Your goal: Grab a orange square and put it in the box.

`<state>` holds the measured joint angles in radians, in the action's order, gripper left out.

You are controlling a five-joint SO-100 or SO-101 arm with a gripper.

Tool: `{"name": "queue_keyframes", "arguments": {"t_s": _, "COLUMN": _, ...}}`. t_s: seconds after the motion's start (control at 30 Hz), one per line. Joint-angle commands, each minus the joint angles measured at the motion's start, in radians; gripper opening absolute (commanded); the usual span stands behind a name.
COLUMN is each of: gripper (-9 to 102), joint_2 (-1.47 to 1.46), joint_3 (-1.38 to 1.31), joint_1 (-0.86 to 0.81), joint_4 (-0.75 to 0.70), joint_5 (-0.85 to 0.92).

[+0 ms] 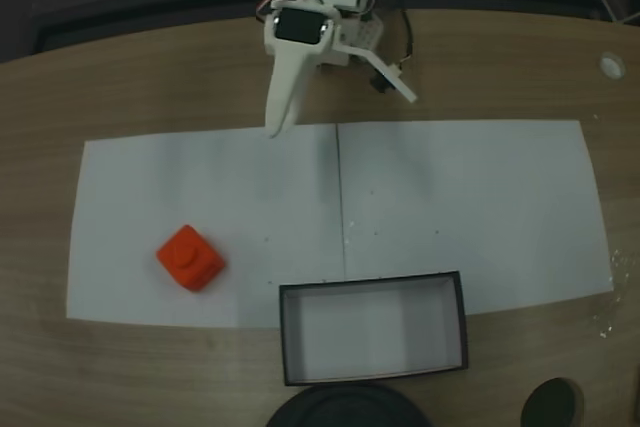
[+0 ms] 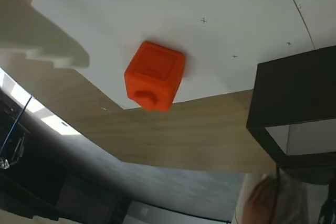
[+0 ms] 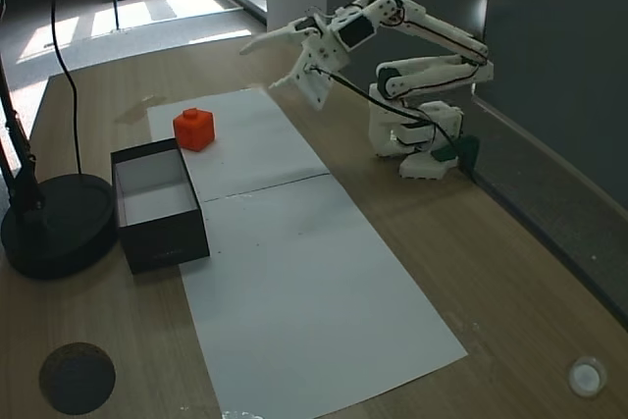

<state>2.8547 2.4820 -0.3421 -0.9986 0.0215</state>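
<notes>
The orange square (image 1: 190, 258) lies on the white paper, left of the box in a fixed view, with its round knob showing on top. It also appears as the orange square (image 3: 194, 129) just beyond the box's far end, and as the orange square (image 2: 155, 75) mid-frame in the wrist view. The box (image 1: 372, 287) has black walls and a bare white floor; it is the box (image 3: 162, 242) and the box (image 2: 294, 87) at right. My gripper (image 1: 343, 115) hangs open over the paper's far edge, well away from the square, as does the gripper (image 3: 263, 66). One white finger (image 2: 47, 40) shows at upper left.
Two white paper sheets (image 1: 460, 207) cover the wooden table. A round black disc base (image 3: 54, 223) with a pole stands beside the box, seen as the disc (image 1: 350, 409). A dark round hole (image 1: 553, 405) and a white cap (image 1: 611, 65) mark the table's corners.
</notes>
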Motion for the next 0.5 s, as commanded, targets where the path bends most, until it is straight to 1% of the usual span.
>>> {"name": "queue_keyframes", "arguments": {"t_s": 0.0, "gripper": 33, "joint_2": -0.459, "joint_3": -0.371, "joint_1": -0.054, "joint_4": -0.052, "joint_5": -0.008}}
{"name": "queue_keyframes", "arguments": {"t_s": 0.1, "gripper": 33, "joint_2": -0.815, "joint_3": -0.673, "joint_1": -0.101, "joint_4": -0.19, "joint_5": -0.008}}
{"name": "queue_keyframes", "arguments": {"t_s": 0.23, "gripper": 33, "joint_2": -1.203, "joint_3": -1.071, "joint_1": -0.144, "joint_4": -0.394, "joint_5": -0.005}}
{"name": "queue_keyframes", "arguments": {"t_s": 0.37, "gripper": 33, "joint_2": -1.483, "joint_3": -1.437, "joint_1": -0.17, "joint_4": -0.554, "joint_5": -0.003}}
{"name": "queue_keyframes", "arguments": {"t_s": 0.47, "gripper": 33, "joint_2": -1.64, "joint_3": -1.667, "joint_1": -0.186, "joint_4": -0.62, "joint_5": -0.003}}
